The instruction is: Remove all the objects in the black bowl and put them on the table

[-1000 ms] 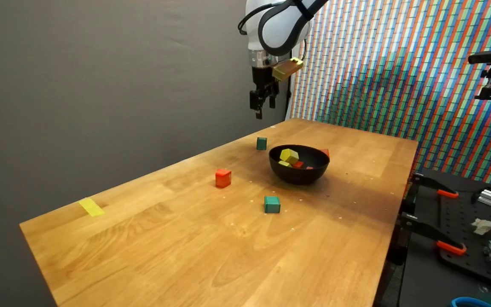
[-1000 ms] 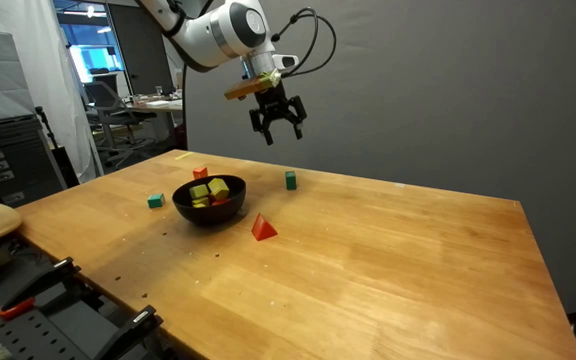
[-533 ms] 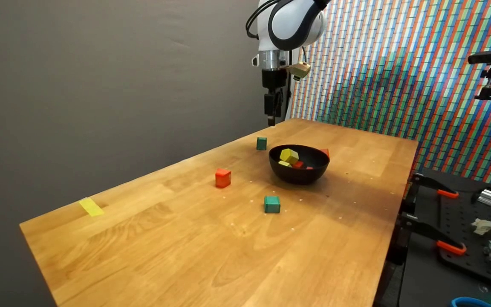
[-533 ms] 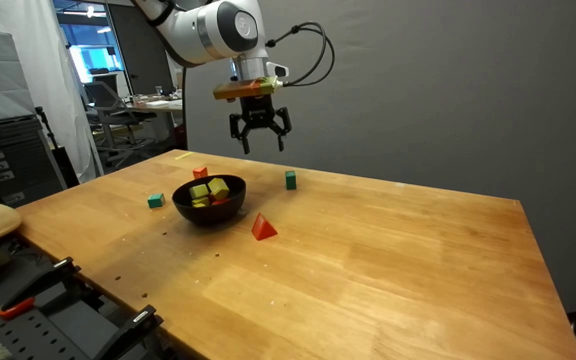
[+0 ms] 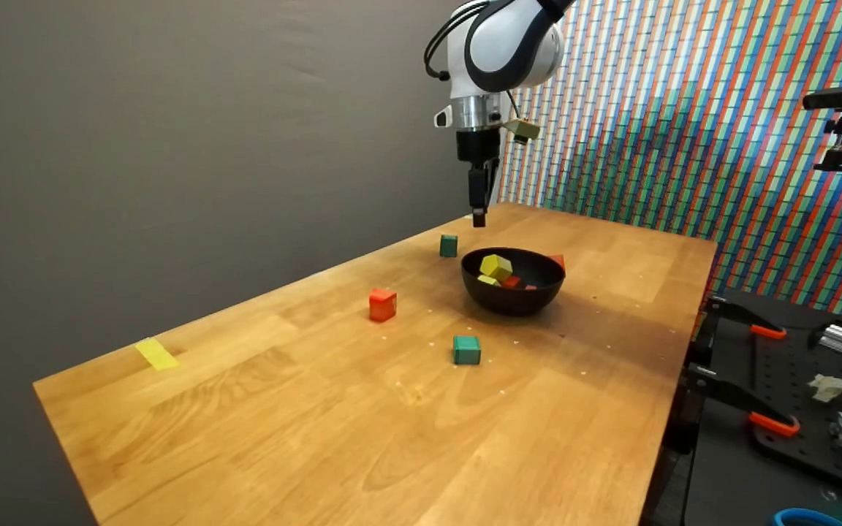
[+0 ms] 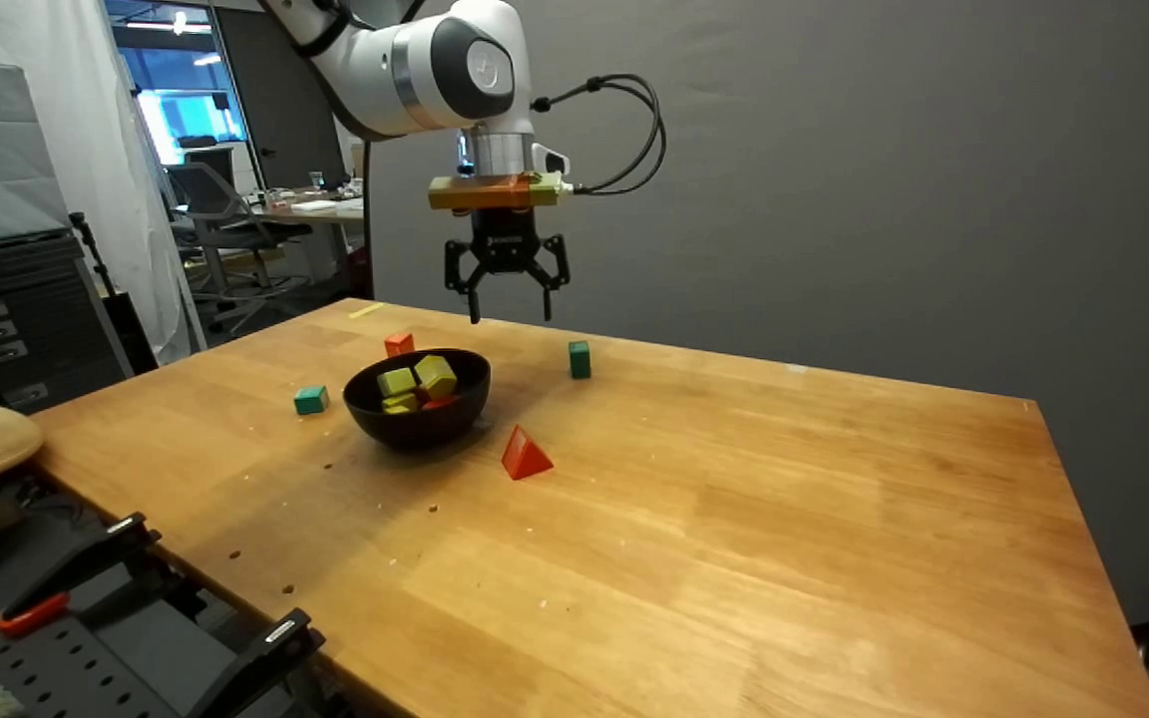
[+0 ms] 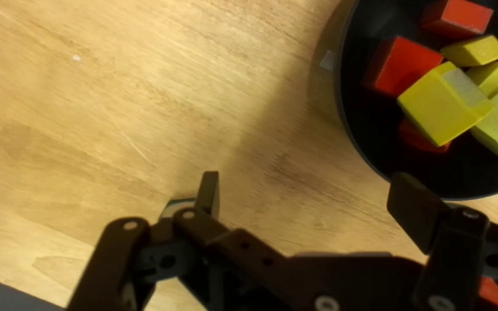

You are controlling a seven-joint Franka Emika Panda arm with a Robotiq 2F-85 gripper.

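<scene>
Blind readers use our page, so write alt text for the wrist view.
A black bowl of red blocks and yellow blocks stands on the table, cut off at the upper right. The gripper, open and holding nothing, spans the bottom. A red shape shows partly hidden at the lower right.

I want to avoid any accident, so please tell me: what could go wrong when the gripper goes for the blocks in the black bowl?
First, the open gripper hangs above the table, and in the wrist view one of its fingers appears at the rim of the black bowl; going straight down, it might hit and tip the bowl. Second, the top yellow block partly covers a red block, so an inexact grasp might make it roll.
</scene>
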